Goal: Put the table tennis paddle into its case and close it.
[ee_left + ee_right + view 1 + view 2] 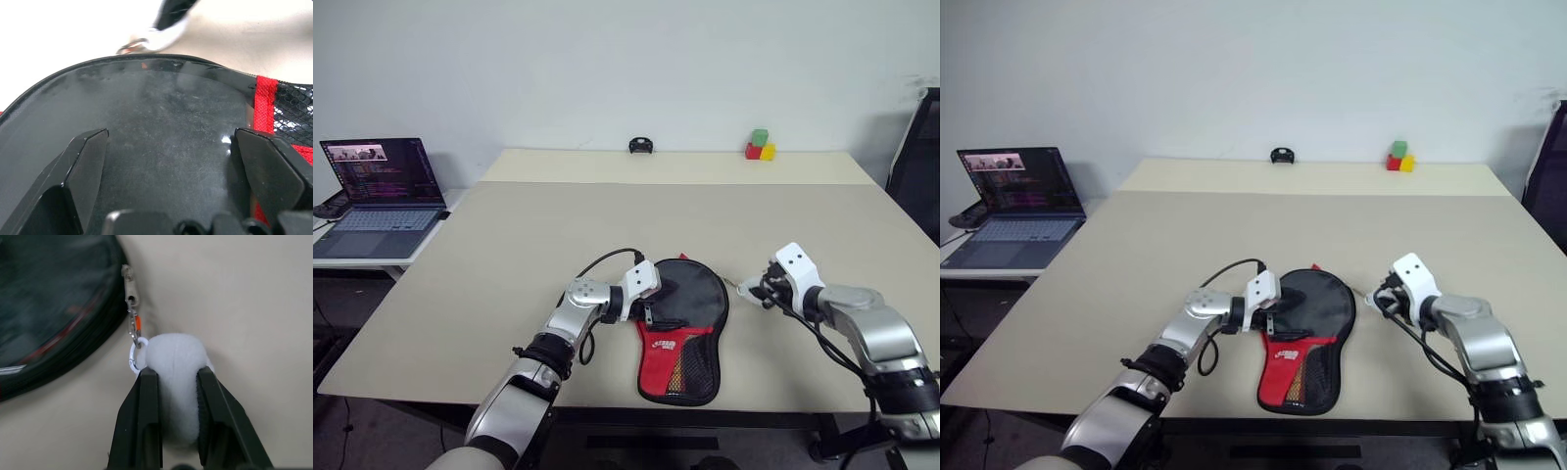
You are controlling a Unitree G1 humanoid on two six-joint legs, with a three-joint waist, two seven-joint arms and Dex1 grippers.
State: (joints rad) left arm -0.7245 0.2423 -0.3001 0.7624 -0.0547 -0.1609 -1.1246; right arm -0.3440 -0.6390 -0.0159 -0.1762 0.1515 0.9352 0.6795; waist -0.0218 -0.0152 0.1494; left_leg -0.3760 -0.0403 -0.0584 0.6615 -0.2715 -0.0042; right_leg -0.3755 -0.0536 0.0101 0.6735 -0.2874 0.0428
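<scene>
The case (690, 313) lies flat near the table's front edge, its round black part farther out and its red panel and mesh pocket nearer. My left gripper (171, 137) is open, its fingers spread over the case's round black face from the left side. My right gripper (173, 374) is shut on the white pom-pom zipper pull (173, 352), just off the case's right rim. A metal clip chain (131, 289) links the pom-pom to the case's edge. The table tennis paddle is hidden.
An open laptop (382, 196) stands on a side table at the left. At the table's far edge are a small black object (641, 146) and coloured blocks (760, 147). A dark chair (915, 166) stands at the right. The beige table (509, 235) reaches far beyond the case.
</scene>
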